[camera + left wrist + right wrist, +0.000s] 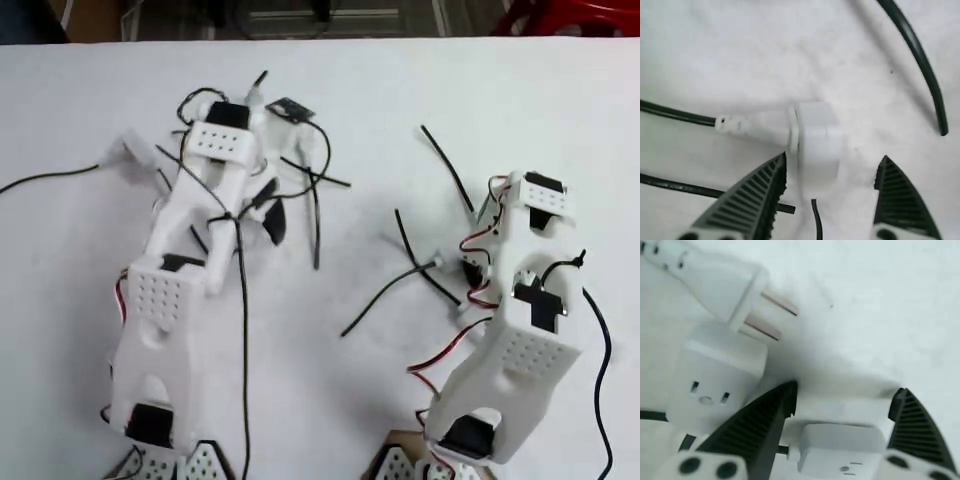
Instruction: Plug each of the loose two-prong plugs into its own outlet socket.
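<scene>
White table [400, 100], black wires [315, 215] strewn over it, two arms side by side. Left gripper [834, 161] first: ribbed fingers [760, 195] spread wide, gripping nothing. Lying between the tips is a white connector [816, 145], close against one finger, though I can't tell if they touch. Its black cable [675, 114] runs off past that finger and out of frame. One piece, or a plug seated in a socket? Too blurred to say. Beyond the other finger, a loose wire end [922, 70].

Over to the right gripper [846, 388]: spread as well, nothing pinched. Between the fingers sits a socket [837, 447], cut off by the frame edge. Outside one finger stands a second socket [715, 375], slots showing. Past it lies a plug [710, 282], its prongs [775, 315] bare and not inserted.
</scene>
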Robot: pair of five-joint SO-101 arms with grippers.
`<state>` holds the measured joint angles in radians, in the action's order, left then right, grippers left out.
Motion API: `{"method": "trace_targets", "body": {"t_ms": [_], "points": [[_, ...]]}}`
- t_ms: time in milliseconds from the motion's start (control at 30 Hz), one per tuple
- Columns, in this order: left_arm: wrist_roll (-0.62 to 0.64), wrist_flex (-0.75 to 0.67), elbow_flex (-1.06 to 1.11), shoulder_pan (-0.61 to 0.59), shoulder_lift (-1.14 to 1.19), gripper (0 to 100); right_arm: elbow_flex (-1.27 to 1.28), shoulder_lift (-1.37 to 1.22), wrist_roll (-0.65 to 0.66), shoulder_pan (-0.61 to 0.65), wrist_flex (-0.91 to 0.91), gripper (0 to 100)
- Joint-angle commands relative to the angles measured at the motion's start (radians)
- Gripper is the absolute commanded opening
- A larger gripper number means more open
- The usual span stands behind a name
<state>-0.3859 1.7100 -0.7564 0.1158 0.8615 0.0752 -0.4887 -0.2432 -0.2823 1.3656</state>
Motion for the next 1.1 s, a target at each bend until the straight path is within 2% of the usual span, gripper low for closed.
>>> {"method": "trace_targets", "body": {"t_ms": [0,200,300,533,667,800,967,1067], "points": [[-0.012,0.011,-0.044,-0.005,0.031,27,0.008,-0.007,-0.002,0.038,-0.012,31.6],[-0.101,0.018,-0.092,-0.005,0.056,11,0.008,-0.007,-0.002,0.036,-0.01,31.6],[-0.121,0.031,-0.15,-0.004,0.051,11,0.008,-0.007,-0.002,0.036,-0.01,31.6],[-0.127,0.009,-0.439,-0.039,0.064,10,0.008,-0.008,-0.002,0.036,-0.01,31.6],[-0.141,-0.095,-0.555,-0.107,0.064,10,0.008,-0.008,-0.002,0.036,-0.01,31.6],[-0.249,-0.247,-0.563,-0.179,0.081,10,0.008,-0.008,-0.002,0.036,-0.01,31.6],[-0.336,-0.459,-0.565,-0.24,0.211,10,0.008,-0.008,-0.002,0.036,-0.01,31.6],[-0.353,-0.537,-0.572,-0.246,0.306,11,0.008,-0.008,-0.002,0.035,-0.01,31.6]]}}
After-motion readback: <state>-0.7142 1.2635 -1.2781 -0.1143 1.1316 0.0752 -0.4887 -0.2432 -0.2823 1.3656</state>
